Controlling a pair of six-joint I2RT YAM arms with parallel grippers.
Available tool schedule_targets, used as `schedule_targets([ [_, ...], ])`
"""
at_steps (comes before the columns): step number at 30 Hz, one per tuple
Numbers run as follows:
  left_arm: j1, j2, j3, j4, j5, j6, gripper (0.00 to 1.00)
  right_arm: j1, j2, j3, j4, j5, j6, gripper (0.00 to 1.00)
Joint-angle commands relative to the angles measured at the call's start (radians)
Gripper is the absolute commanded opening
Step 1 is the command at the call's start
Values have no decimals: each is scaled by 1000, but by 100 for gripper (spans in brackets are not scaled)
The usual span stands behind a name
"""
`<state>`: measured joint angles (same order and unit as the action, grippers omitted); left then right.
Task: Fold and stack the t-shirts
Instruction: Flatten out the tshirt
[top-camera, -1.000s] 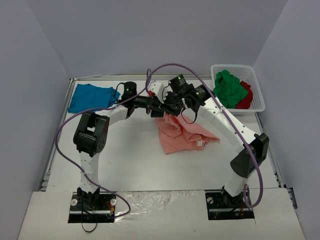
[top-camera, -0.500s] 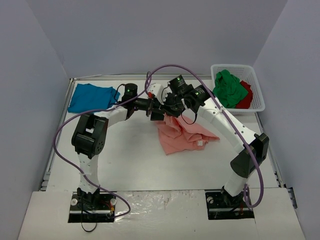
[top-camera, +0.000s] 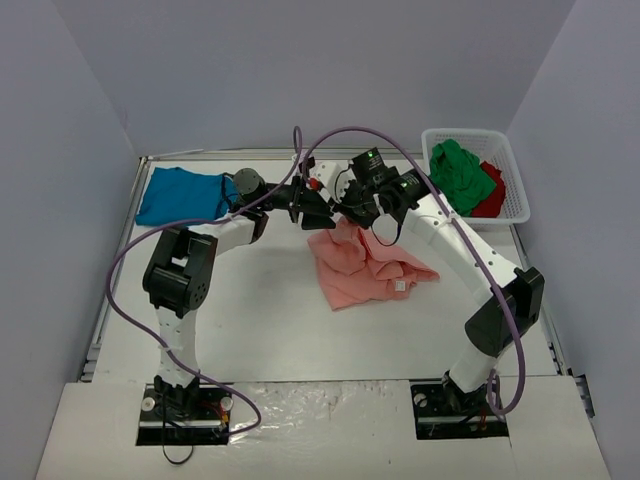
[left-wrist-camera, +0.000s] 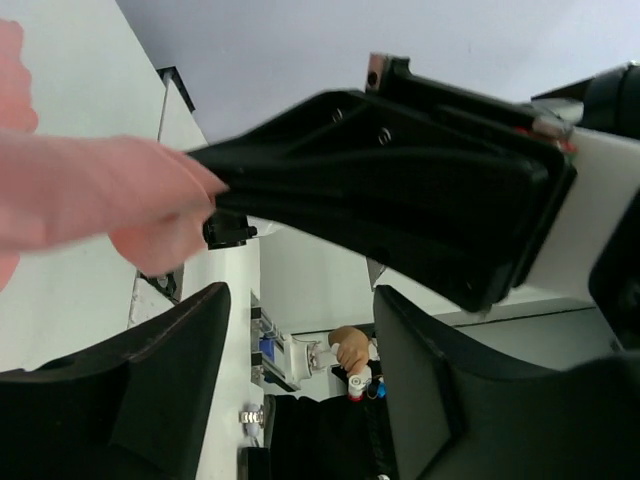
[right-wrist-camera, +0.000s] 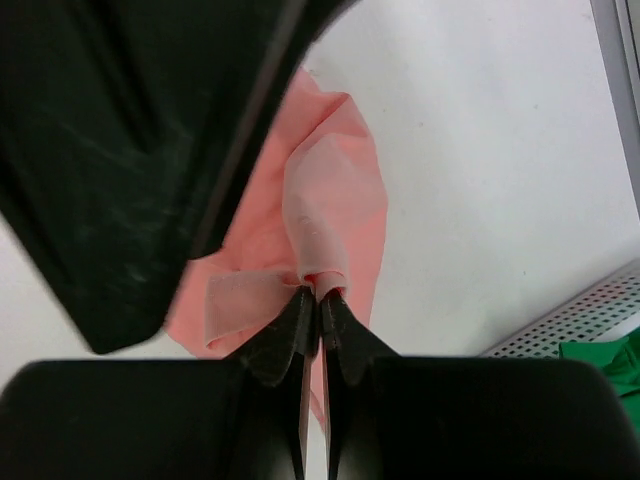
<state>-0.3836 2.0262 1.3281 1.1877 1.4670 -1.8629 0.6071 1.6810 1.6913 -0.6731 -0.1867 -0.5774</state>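
Pink shirt (top-camera: 365, 268) sits crumpled on the table (top-camera: 250, 310), just past center toward 1 o'clock, not folded.

Right gripper (right-wrist-camera: 318, 292): fingers pressed together, pinching a small fold at the pink shirt's edge. The cloth hangs from the pinch down to the heap. In the top view the pinch is at the heap's 11 o'clock corner.

Left gripper (left-wrist-camera: 300, 300): fingers spread, nothing between them, only background showing through the gap. It points at the right gripper and sits just beside it, on its 9 o'clock side in the top view. Cannot tell if the two touch. The left wrist view shows a pink flap at 9 o'clock, running into the tip of the right gripper's black fingers, outside the left gripper's gap.

Teal shirt (top-camera: 180, 195) lies fairly flat at the table's 10 o'clock corner, well apart from the pink one.

Basket (top-camera: 470, 134) stands at the table's 2 o'clock corner. Green shirt (top-camera: 460, 175) is bunched inside it and covers most of it. Red shirt (top-camera: 492, 198) is at the green one's 4 o'clock, also in the basket, partly under the green.

Both arms arch from the near edge and meet above the far middle of the table.
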Motion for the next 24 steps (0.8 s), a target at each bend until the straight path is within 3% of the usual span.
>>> schedule_targets([
  [1,22,-41,20,324,136,-81,56,-27,-21,-2,17,-8,4,0],
  [6,46,-40,22,383,121,-56,52,-61,-17,7,15,-37,16,0],
  [11,84,-29,-17,388,89,79,50,-99,3,34,6,-105,34,0],
  [21,89,124,78,385,12,263,58,-109,65,177,-118,-275,37,0],
  [24,86,172,109,302,-10,341,60,-109,80,205,-138,-281,37,0],
])
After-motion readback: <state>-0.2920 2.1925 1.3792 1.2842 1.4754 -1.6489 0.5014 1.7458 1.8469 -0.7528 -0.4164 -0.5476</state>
